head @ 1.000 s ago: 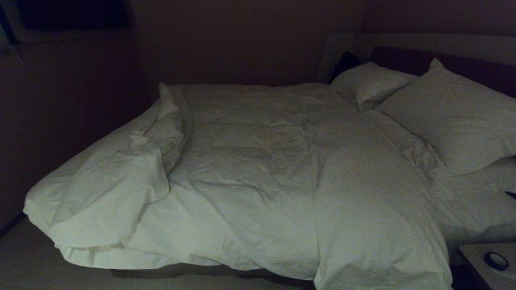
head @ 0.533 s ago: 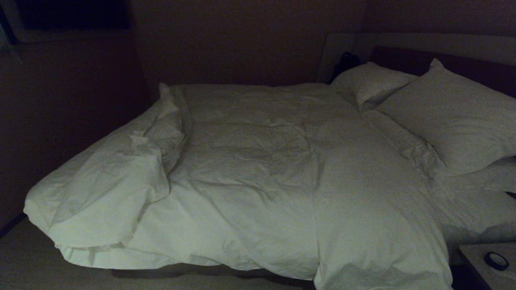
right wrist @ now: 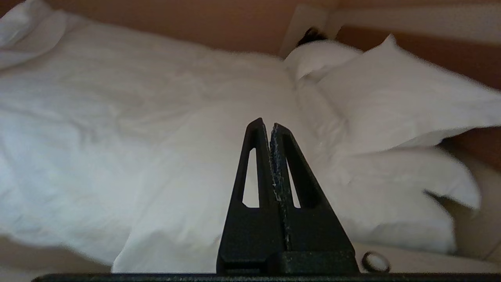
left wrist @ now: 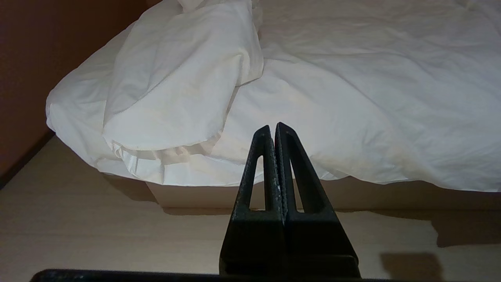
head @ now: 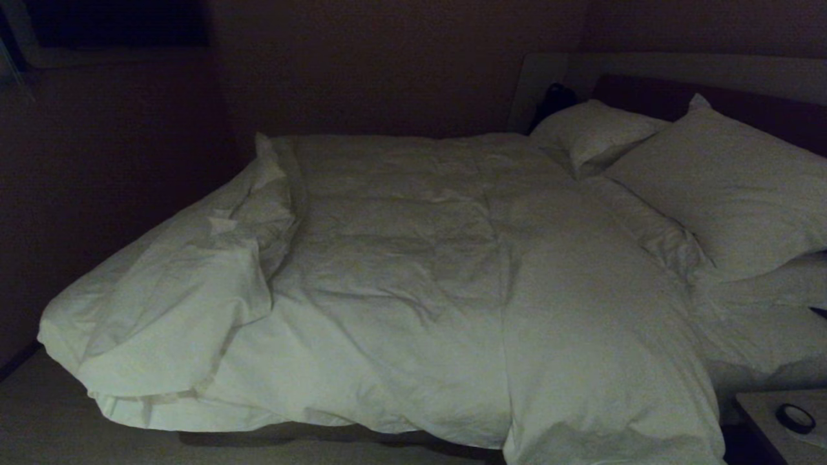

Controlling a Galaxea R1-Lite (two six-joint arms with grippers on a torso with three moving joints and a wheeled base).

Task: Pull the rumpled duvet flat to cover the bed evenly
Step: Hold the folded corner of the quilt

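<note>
Lying soft and probably light, the duvet (head: 413, 290) invites gripping its folded-back corner (head: 174, 310) beside the bed's (left wrist: 254, 197) foot; both grippers (left wrist: 273, 127) (right wrist: 265, 123) pinched together, empty

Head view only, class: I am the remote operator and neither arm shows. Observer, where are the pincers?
Observer: The left pincer is shut on nothing, short of the duvet, over the floor.
Operator: And the right?
Observer: The right pincer is shut too, empty, facing the pillows.
Operator: What lies under the folded corner?
Observer: The left wrist view shows the pale base of the bed below the overhang.
</note>
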